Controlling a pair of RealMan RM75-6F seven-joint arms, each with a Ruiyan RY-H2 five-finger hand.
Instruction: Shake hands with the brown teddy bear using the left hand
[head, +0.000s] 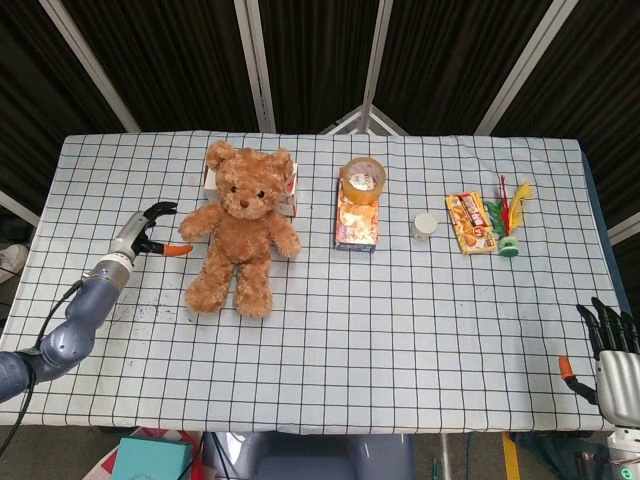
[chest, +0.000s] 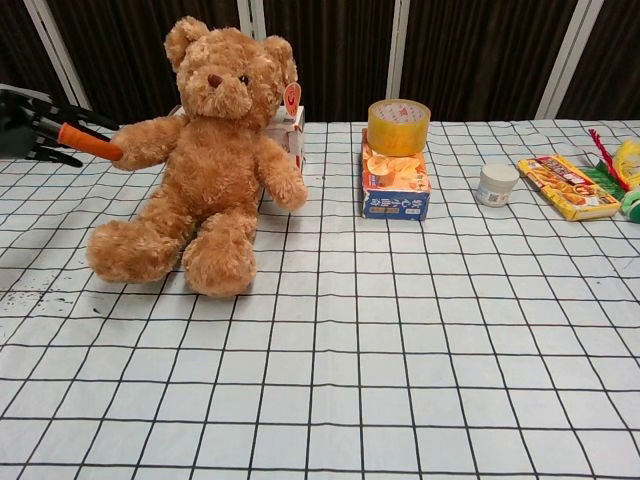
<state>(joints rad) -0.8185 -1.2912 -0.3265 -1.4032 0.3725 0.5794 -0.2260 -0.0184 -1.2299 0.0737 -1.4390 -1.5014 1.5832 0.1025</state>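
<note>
The brown teddy bear (head: 240, 232) (chest: 207, 160) sits on the checked table (head: 330, 330), leaning back against a small white box. My left hand (head: 148, 233) (chest: 45, 126) hangs just left of the bear's outstretched arm (head: 197, 222) (chest: 142, 143). Its dark fingers are spread and its orange-tipped thumb points at the paw, almost touching it. It holds nothing. My right hand (head: 610, 358) hovers at the table's near right corner, fingers straight and apart, empty; the chest view does not show it.
A roll of yellow tape (head: 362, 178) lies on an orange and blue box (head: 357, 222) mid-table. Right of it stand a small white jar (head: 425, 224), a yellow snack packet (head: 470, 222) and a feathered toy (head: 511, 215). A teal box (head: 150, 458) sits below the table's front edge.
</note>
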